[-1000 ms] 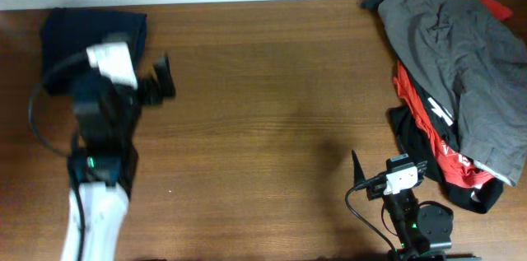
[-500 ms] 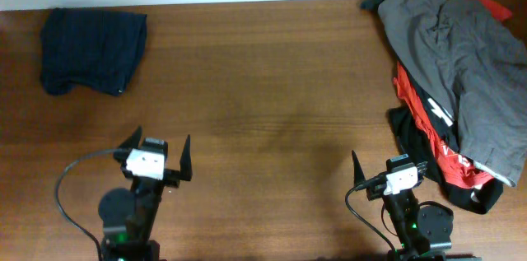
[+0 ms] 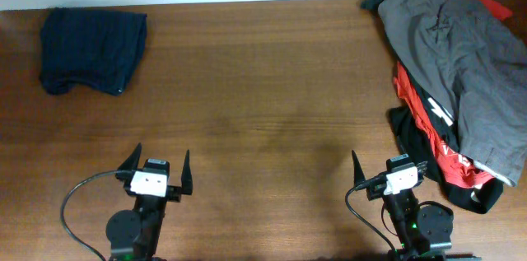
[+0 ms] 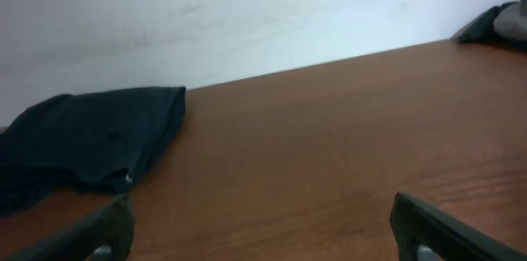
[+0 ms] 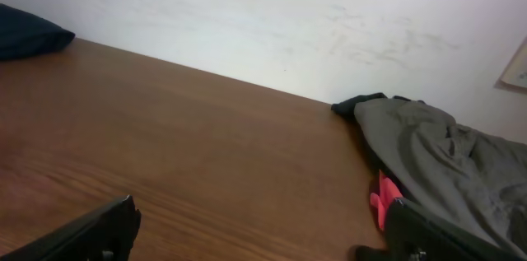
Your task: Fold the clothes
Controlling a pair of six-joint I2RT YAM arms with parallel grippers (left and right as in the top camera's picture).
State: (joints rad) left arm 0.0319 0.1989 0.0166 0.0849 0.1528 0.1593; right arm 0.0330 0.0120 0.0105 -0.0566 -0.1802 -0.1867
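Observation:
The dark navy shorts [image 3: 92, 49] lie folded into a compact bundle at the table's far left corner. They also show in the left wrist view [image 4: 82, 143] and as a dark edge in the right wrist view [image 5: 29, 34]. My left gripper [image 3: 158, 167] is open and empty at the near left edge, far from the shorts. My right gripper [image 3: 383, 166] is open and empty at the near right, next to the heap of other garments.
A heap of a grey garment [image 3: 461, 55] over red-and-black garments [image 3: 428, 121] lies along the right side of the wooden table [image 3: 272, 113]. It shows in the right wrist view [image 5: 445, 162]. A pale wall [image 4: 247, 14] stands behind the table.
My left arm has pulled back from the folded shorts at the far left to the near edge, gripper open. The shorts lie uncovered. The right arm has not moved.

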